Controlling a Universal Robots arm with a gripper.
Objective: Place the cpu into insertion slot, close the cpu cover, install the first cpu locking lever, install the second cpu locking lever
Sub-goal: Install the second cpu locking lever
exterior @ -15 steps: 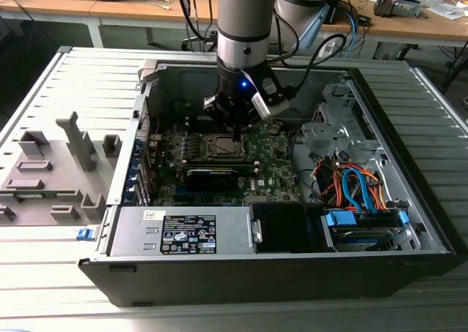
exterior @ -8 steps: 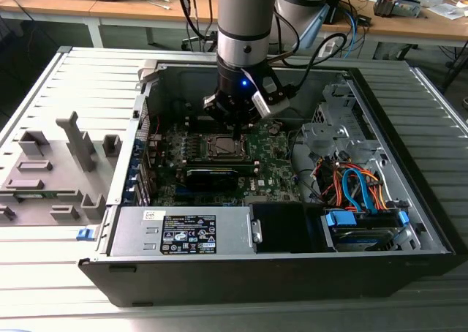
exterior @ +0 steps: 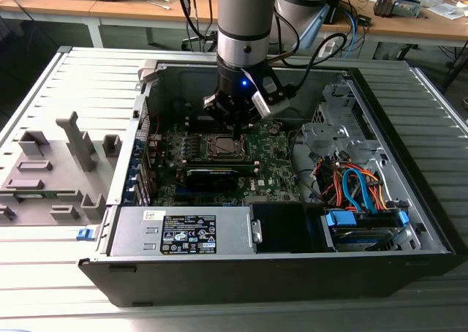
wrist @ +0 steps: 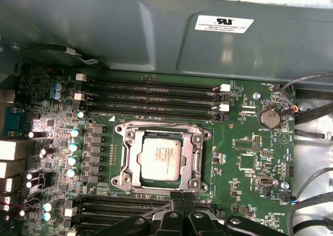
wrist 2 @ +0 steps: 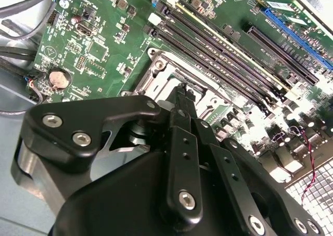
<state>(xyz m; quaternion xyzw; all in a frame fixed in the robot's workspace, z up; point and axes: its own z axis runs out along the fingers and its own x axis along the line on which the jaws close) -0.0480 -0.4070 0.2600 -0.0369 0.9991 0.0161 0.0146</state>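
Your gripper (wrist: 182, 198), fingers pinched together and empty, sits beside the seated cpu (wrist: 161, 157); thin cover (wrist: 195, 155) is stiff, press its edge.

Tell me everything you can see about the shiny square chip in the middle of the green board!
The cpu is a flat square chip with a dull silver-grey metal top carrying faint print. It lies level in the insertion slot, framed by silvery metal, on the green motherboard. The gripper is at the socket's edge, not touching the chip.
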